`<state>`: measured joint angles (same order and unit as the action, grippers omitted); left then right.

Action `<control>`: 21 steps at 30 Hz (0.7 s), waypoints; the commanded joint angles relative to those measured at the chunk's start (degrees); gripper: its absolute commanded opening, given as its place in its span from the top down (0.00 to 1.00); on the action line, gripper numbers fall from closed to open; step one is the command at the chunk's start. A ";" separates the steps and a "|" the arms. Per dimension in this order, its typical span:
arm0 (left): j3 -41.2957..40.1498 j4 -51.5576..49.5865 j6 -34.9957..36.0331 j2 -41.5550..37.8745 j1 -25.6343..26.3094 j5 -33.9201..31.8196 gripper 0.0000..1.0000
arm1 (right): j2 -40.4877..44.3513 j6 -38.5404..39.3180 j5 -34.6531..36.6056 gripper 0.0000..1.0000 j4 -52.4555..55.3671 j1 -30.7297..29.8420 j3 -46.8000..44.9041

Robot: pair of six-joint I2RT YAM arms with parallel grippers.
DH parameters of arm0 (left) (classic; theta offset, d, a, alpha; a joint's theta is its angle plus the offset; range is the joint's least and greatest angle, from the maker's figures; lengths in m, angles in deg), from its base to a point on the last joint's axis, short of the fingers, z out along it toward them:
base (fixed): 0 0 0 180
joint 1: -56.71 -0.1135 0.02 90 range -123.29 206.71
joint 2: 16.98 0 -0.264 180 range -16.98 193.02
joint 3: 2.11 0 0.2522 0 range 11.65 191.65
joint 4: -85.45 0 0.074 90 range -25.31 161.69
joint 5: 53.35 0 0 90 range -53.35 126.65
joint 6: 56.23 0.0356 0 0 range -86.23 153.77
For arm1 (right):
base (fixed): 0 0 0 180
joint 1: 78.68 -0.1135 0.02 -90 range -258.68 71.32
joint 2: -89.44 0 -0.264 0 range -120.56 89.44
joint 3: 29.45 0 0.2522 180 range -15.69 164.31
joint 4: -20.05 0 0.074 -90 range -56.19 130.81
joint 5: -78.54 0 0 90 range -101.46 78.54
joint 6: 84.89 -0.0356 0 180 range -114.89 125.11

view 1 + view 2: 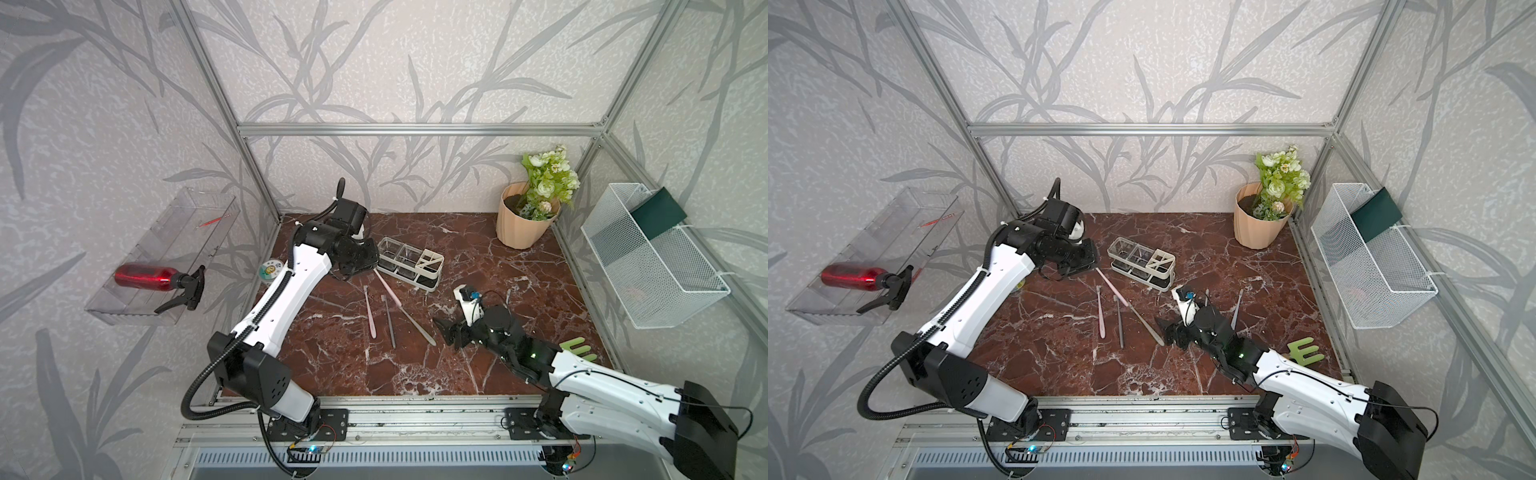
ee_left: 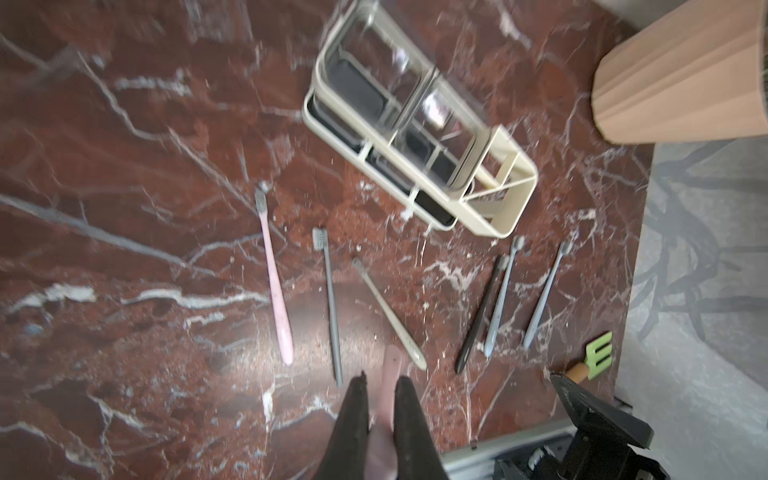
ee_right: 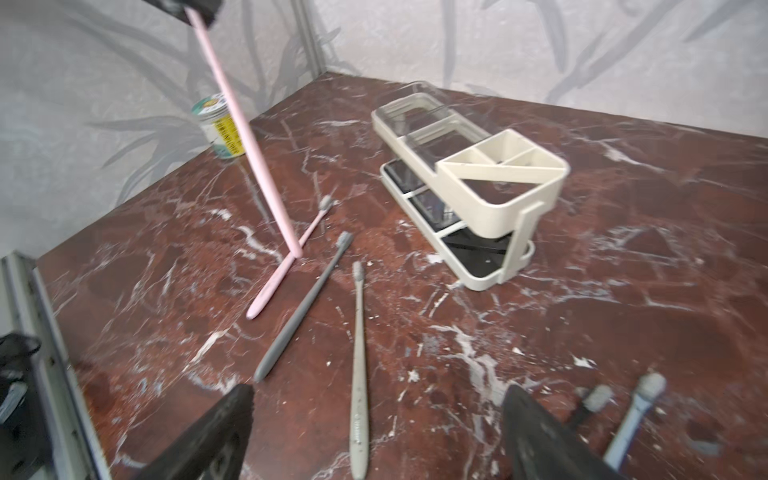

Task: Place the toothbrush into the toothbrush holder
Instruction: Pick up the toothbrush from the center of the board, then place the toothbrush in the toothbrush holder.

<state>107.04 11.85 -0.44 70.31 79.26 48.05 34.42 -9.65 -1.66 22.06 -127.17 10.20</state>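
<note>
1. The left end effector was pressed together on the pink toothbrush, pinching it near one end. The bristles were hidden inside the grip.
2. From that pinch the brush hung steeply, with its free rounded end slanting down toward the counter. Whether the tip touched the surface could not be told.
3. The toothbrush holder stood on the counter, and in both top views it was just beside the left end effector, on that arm's right. Its long axis ran away from the end effector, with the two clear cups first and the slotted cream divider at the far end.
4. The right end effector was spread wide and held nothing. It hovered well above the counter, to the right of a beige toothbrush that lay flat.
5. A grey toothbrush and a second pink toothbrush lay on the counter beside the beige one, between the two arms and short of the holder.
6. The left arm was the nearer one and already carried a brush, so the insertion seemed to fall to it. The coming move likely turned on carrying the brush along the holder's length to the divider end. There it would need to be brought closer to upright over a slot, since its slant pointed past the holder's side and not into it.
</note>
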 commanded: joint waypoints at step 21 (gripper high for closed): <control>18.34 16.28 10.33 15.87 12.52 -21.52 1.00 | 9.51 -7.64 9.18 0.01 3.04 8.58 -4.80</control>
<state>122.19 27.57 8.21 85.13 91.39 29.17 43.84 -16.54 7.02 25.34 -118.88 5.63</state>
